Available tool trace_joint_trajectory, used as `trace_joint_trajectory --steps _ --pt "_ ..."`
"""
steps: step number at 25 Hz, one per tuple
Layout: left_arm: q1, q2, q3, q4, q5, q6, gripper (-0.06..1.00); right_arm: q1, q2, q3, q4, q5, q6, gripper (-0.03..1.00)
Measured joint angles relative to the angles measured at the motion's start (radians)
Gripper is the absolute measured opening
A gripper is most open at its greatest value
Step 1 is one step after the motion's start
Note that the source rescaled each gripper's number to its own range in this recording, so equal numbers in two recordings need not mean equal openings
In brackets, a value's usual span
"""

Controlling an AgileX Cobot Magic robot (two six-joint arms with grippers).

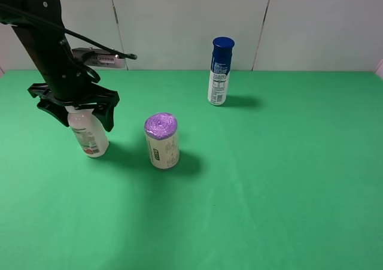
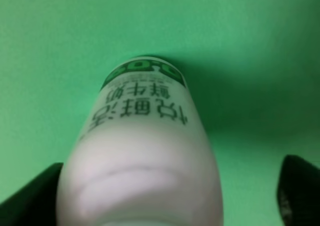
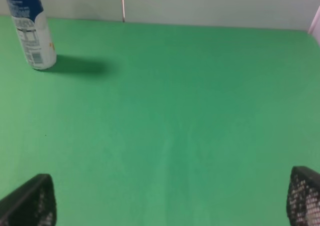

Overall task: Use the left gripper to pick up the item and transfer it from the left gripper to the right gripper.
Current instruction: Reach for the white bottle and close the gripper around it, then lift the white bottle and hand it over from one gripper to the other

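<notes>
The bottle (image 1: 90, 137) stood upright on the table (image 1: 269, 174), to the left of the can (image 1: 161, 141), with its top between the fingers of my left gripper (image 1: 84, 119). Those fingers were spread, not yet pinching. In the left wrist view one finger sat close against the bottle's side while the other stood well apart from it.

That lopsided fit was my main worry. If I closed from there, the near finger would likely meet the bottle first and shove or tip it before the far one arrived. I was also set high on a rounded, smooth shoulder (a poor place for a firm hold), so the bottle might slip down or swing once lifted. A toppling bottle could also knock the can beside it.

My right gripper (image 3: 167, 201) was spread wide over bare table, with the spray can (image 1: 220, 72) far off, and it did not appear in the high view.

My left gripper hid the bottle's cap from above. The wrist view cut off the bottle's top and was blurred, so I could not tell whether the near finger actually touched it.
</notes>
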Motion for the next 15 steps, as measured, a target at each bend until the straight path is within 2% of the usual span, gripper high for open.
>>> trace_joint_trajectory --steps 5,15 --pt "0.0 0.0 0.0 0.014 0.0 0.002 0.0 0.0 0.0 0.0 0.0 0.0 0.0 1.0" --pt "0.0 0.0 0.0 0.008 0.0 0.004 0.01 0.0 0.0 0.0 0.0 0.0 0.0 1.0"
